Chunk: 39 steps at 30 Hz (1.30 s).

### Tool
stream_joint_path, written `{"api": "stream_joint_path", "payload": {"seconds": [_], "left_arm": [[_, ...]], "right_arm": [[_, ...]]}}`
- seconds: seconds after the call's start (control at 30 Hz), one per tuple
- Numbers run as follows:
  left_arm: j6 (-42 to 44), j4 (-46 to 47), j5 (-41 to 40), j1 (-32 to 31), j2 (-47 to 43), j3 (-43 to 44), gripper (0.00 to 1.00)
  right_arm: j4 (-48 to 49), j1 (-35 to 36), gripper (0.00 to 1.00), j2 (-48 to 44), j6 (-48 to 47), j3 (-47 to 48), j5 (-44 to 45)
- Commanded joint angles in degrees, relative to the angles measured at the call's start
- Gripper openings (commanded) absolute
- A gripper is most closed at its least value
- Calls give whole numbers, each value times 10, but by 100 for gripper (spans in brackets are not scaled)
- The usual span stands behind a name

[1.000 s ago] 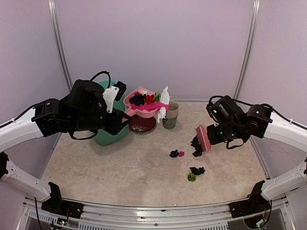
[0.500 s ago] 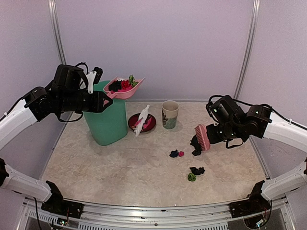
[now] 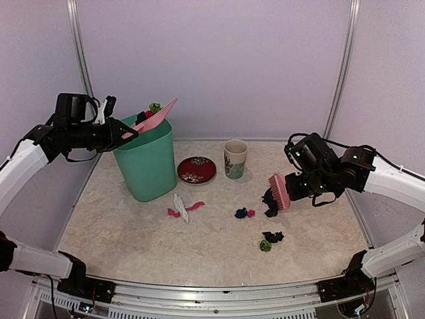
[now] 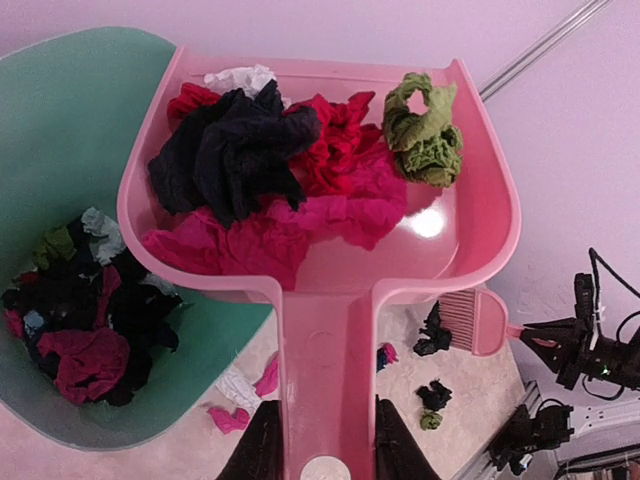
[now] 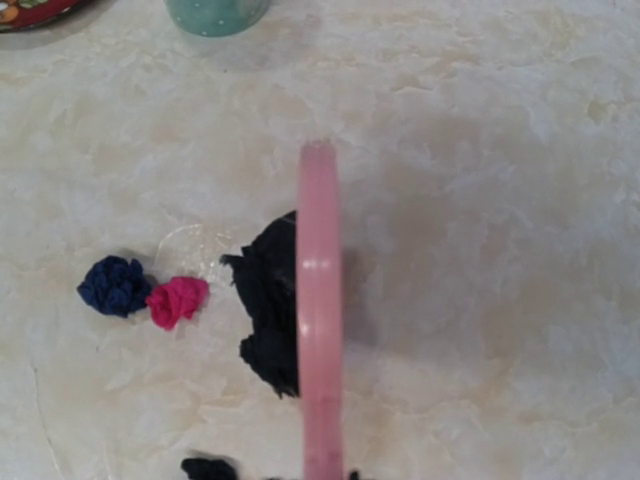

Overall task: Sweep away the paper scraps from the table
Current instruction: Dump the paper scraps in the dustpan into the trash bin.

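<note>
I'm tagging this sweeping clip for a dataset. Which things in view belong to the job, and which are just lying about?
Part of the job: paper scraps, table, pink dustpan, pink brush, green bin.
Just lying about: red plate, cup.

Counter (image 3: pixel 133 226): beige, stone-mottled, flat, with a metal rail along the near edge.

Paper scraps (image 3: pixel 244 213): small crumpled bits, in three places.

1. Loose on counter.
   - Dark blue and pink pair, touching, right of centre.
   - Black wad (image 3: pixel 271 203) just beside the pair, against the pink brush (image 3: pixel 280 191).
   - Black bit (image 3: pixel 272 236) and green bit (image 3: pixel 265 246), close together, nearer the rail.
   - White strip (image 3: pixel 178 203) crossing pink strip (image 3: pixel 194 207), flat, in front of green bin (image 3: pixel 147 166).
2. In pink dustpan (image 4: pixel 330 340), tilted over the bin mouth: black, red, pink, green and white, heaped together.
3. In bin bottom: heap, mostly black, with pink and pale bits.
</note>
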Motion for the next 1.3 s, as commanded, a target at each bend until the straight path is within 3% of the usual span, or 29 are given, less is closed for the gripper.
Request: {"api": "stream_joint_path", "payload": {"seconds": [0.0, 0.2, 0.37, 0.5, 0.73, 1.0, 1.27], "left_arm": [[-56, 68, 162, 54, -3, -24, 0], [-182, 212, 328, 130, -11, -100, 0], [-340, 381, 394, 186, -22, -179, 0], [-487, 561, 424, 195, -22, -230, 0], [-712, 823, 415, 209, -1, -293, 0], [-943, 1057, 330, 214, 13, -344, 0], [-934, 1029, 304, 213, -6, -344, 0]], "right_arm": [[10, -6, 0, -8, -1, -4, 3], [11, -7, 0, -7, -5, -2, 0], [13, -7, 0, -6, -3, -2, 1], [20, -7, 0, -13, 1, -8, 2], [20, -7, 0, -22, 6, -11, 3], [27, -7, 0, -51, 12, -13, 11], [46, -7, 0, -57, 7, -16, -1]]}}
